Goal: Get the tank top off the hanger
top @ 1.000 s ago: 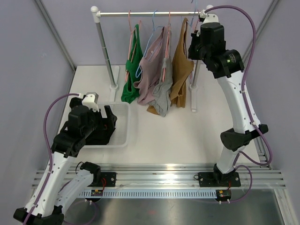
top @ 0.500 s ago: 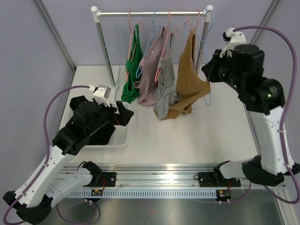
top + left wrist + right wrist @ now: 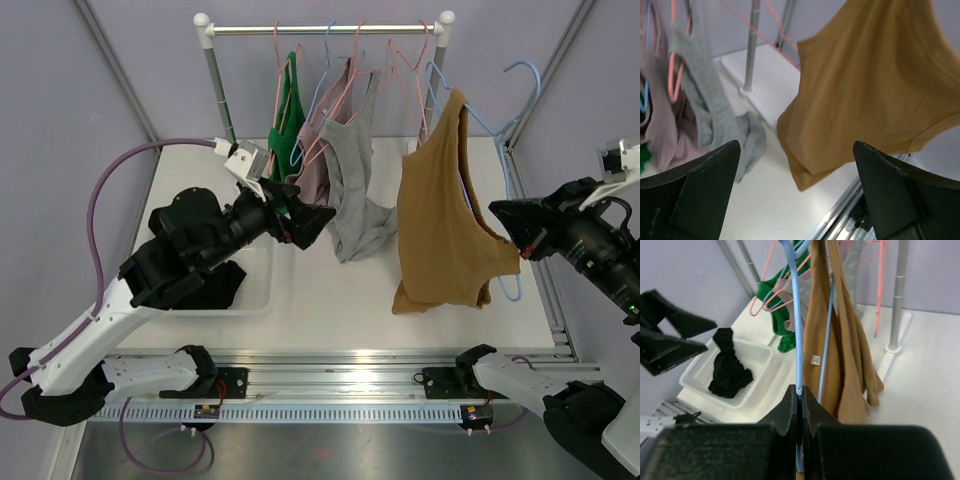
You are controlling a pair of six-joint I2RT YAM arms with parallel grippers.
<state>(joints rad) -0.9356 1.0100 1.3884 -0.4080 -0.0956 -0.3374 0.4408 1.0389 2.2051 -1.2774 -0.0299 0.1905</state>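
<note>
Top external view: the tank top is mustard-brown and sleeveless. It hangs in the air over the right half of the table, in front of the rack rail and apart from it. Its straps sit on a light blue hanger, whose hook stands free to the right of the rack's end post. The body falls in one long drape and the hem is bunched and folded at the bottom.

Right wrist view: the right gripper is pinched tight on the hanger's blue wire. The garment hangs side-on, with a small white label showing inside.

Left wrist view: the left gripper has its fingers spread wide with nothing between them. It faces the brown cloth without touching it.

A grey garment, a pink garment and a green garment hang on the rail.
</note>
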